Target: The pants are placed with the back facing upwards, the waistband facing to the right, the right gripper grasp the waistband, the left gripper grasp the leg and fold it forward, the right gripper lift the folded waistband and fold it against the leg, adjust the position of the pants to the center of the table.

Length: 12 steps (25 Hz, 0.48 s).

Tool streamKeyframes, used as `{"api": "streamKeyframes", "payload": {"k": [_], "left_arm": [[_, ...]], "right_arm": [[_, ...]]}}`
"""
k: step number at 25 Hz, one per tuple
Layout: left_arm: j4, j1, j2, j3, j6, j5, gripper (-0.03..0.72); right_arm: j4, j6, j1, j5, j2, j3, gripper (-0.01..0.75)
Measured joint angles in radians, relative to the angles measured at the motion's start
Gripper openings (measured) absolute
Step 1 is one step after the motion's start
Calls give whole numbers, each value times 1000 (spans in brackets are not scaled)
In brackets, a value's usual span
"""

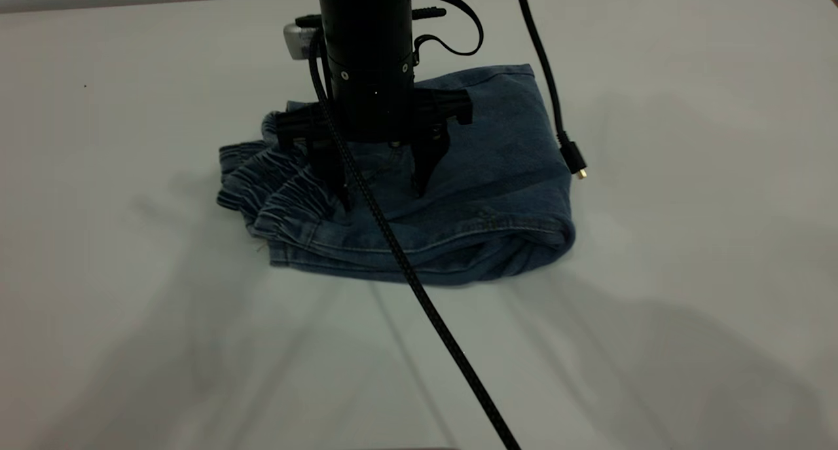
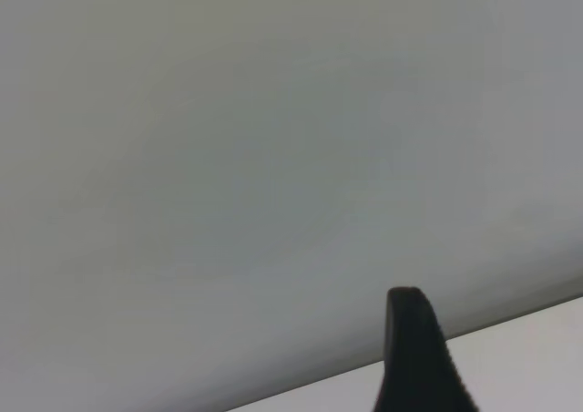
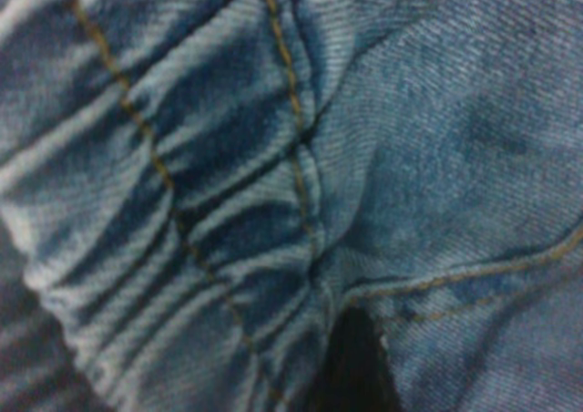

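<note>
Denim, faded blue, twill weave: the pants [image 1: 452, 194] lie folded in a thick bundle at frame centre on the table [image 1: 687, 345], a smooth matt white top. Waistband [image 1: 272, 185] at the bundle's left end, gathered into soft ridges, tan stitching running across the ruffles in the right wrist view. Right gripper [image 1: 380, 188] stands vertically over the bundle, black wedge-shaped jaws spread apart, tips down at the cloth beside the waistband, holding nothing. Braided black cable [image 1: 425, 306] runs diagonally to lower frame. Left gripper: one black fingertip [image 2: 414, 353] visible only, spread cannot be told
</note>
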Motion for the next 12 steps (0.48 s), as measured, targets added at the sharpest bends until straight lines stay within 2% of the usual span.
{"api": "streamKeyframes", "payload": {"k": [7, 12], "left_arm": [[0, 0, -13, 1, 0, -4, 391], [0, 0, -115, 3, 0, 5, 391]], "right_arm": [[-18, -56, 1, 74, -21, -44, 475], [-71, -185, 2, 118, -130, -142, 475]]}}
